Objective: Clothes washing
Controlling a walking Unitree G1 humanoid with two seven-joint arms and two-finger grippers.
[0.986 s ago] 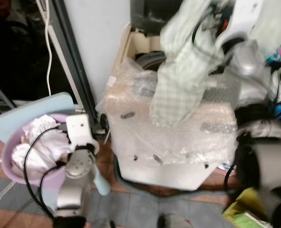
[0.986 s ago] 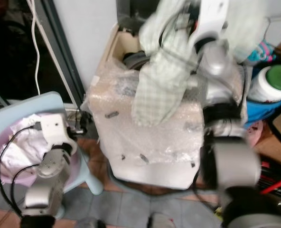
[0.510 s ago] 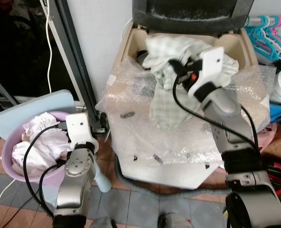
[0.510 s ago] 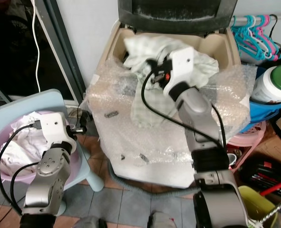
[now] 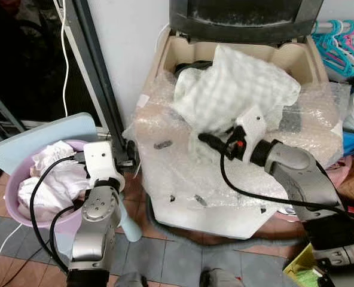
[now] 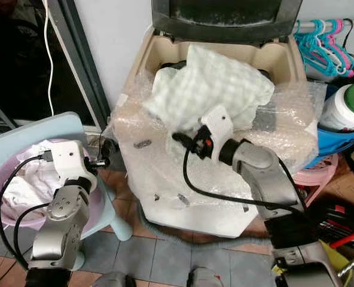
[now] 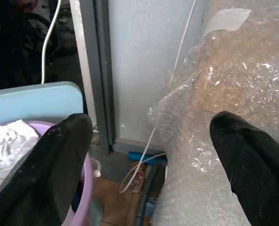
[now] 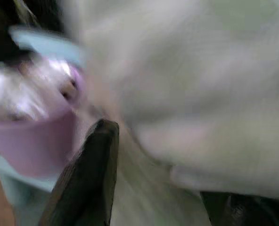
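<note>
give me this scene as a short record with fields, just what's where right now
washer: top-loading machine wrapped in bubble wrap, lid up
garment: pale green checked cloth heaped over the open tub mouth, partly on the rim
right hand: in front of the cloth, above the wrapped washer top; fingers apart in the right wrist view
left hand: open, holding nothing, low beside the basin
basin: purple tub on a light blue stool, holding white laundry
right of washer: teal and pink hangers, green-lidded jar
</note>
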